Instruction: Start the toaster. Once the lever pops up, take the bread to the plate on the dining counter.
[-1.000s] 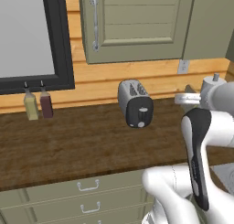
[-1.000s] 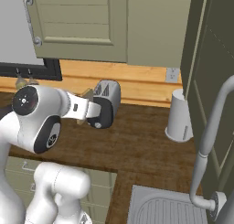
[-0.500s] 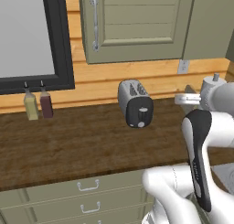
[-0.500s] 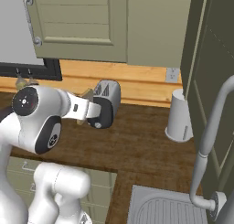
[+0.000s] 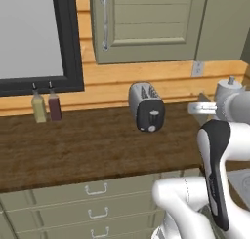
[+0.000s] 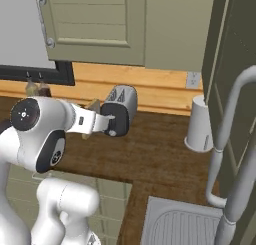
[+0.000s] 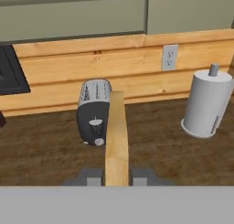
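Dark wood worktop (image 5: 73,145) under olive cabinets.
We see our gripper (image 7: 117,175) clenched on the bread (image 7: 117,136), held edge-on, apart from the toaster (image 7: 93,111).

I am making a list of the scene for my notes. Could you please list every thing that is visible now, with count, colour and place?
toaster: one, silver-grey with black end panel, on the worktop by the wall
lever: one, grey, on the toaster's end panel
bread: one slice, light tan, held edge-on between the fingers
bottles: two, yellowish and dark red, under the window
paper towel roll: one, white, right of the toaster
outlet: one, white, on the wooden wall
drawers: olive-green, below the worktop
gripper: one, shut on the bread
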{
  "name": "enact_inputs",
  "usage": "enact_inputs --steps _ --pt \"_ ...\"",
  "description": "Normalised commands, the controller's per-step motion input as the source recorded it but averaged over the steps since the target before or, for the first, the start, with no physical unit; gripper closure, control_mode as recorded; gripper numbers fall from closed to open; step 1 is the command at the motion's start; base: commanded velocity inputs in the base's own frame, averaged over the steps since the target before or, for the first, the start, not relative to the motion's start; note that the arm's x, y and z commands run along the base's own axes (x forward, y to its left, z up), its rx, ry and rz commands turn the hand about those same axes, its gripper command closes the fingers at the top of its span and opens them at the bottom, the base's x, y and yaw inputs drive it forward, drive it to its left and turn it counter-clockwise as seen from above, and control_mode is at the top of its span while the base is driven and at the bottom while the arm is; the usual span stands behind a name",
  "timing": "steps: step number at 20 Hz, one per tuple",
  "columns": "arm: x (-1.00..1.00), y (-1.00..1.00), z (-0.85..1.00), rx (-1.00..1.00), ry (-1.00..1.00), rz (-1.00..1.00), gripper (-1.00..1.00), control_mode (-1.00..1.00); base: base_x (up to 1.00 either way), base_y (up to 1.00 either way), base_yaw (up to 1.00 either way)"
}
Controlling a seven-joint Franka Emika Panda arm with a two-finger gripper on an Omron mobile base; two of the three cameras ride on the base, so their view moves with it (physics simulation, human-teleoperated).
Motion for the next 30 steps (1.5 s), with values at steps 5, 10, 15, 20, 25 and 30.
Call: enact_inputs --steps 5,10,15,20,25,30 --pt "0.0 0.0 0.0 0.0 0.0 0.0 1.0 1.0 -0.41 0.37 0.4" --pt "0.0 0.0 0.0 0.0 0.0 0.0 1.0 1.0 -0.21 0.46 0.87" --pt "0.0 0.0 0.0 0.0 0.0 0.0 1.0 1.0 -0.18 0.24 0.93" --pt "0.0 0.0 0.0 0.0 0.0 0.0 1.0 1.0 -0.06 0.16 0.91" --pt "0.0 0.0 0.0 0.0 0.0 0.0 1.0 1.0 0.0 0.05 0.96" --pt "0.0 0.0 0.0 0.0 0.0 0.0 1.0 1.0 -0.01 0.0 1.0"
